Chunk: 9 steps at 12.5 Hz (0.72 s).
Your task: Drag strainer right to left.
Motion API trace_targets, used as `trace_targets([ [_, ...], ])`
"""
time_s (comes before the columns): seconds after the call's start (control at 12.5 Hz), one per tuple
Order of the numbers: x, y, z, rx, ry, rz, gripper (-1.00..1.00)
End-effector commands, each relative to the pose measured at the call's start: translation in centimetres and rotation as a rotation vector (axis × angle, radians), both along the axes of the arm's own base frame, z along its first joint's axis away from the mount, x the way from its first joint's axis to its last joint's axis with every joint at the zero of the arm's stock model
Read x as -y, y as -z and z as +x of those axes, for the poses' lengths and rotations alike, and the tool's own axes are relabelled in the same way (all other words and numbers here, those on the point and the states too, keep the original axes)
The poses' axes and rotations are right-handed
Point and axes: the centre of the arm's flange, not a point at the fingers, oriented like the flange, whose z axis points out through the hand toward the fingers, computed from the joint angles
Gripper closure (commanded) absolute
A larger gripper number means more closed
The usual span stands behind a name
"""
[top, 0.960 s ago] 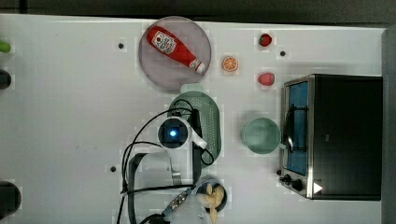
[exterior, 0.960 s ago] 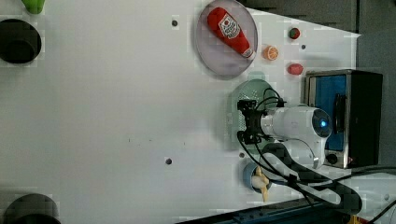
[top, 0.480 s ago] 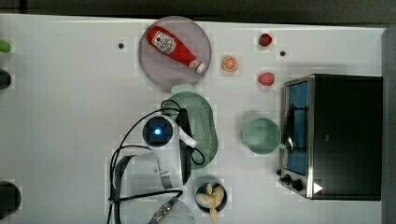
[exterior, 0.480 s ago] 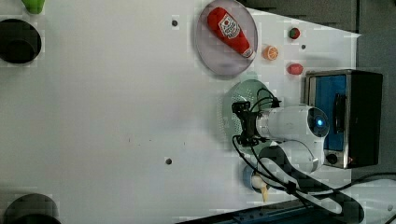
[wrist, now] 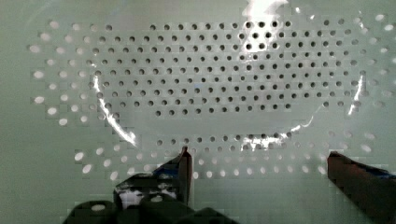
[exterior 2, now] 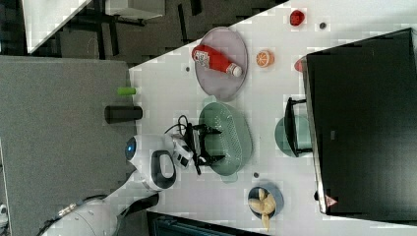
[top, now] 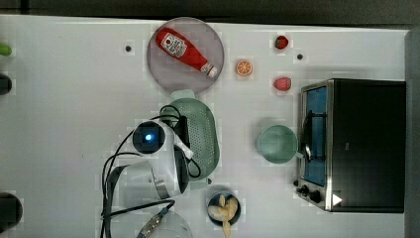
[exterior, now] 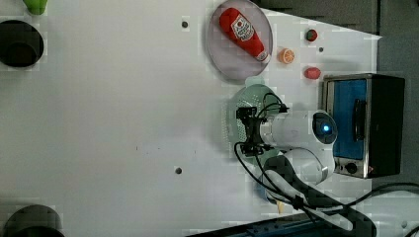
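We see the gripper (wrist: 257,161) right over the strainer (top: 200,141), its fingers (wrist: 184,163) spread wide and holding nothing. It looks down into the holed bottom, maybe just above it; we cannot tell if it touches. The strainer sits just below the plate (top: 163,64) in the top view, long way pointing at the plate. We count one strainer, two bowls (top: 277,144), one plate.

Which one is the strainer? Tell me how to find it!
Find the big black toaster oven at the top view's right. Beside it sits a round green bowl; further left lies the strainer, just below the grey plate holding the ketchup bottle. It alone is oblong and dotted with holes.
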Motion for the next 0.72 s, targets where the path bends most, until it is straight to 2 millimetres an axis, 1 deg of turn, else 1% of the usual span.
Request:
trace_targets([
  [0.08,-4.3,-1.0,0.3,0.002,0.085,-0.005,-1.00],
  [0.56,-9.8,-2.1,0.2,-0.001,0.114,0.011,-1.00],
  [0.72,-11.2,-2.3,0.0,-0.008,0.111,0.026,-1.00],
])
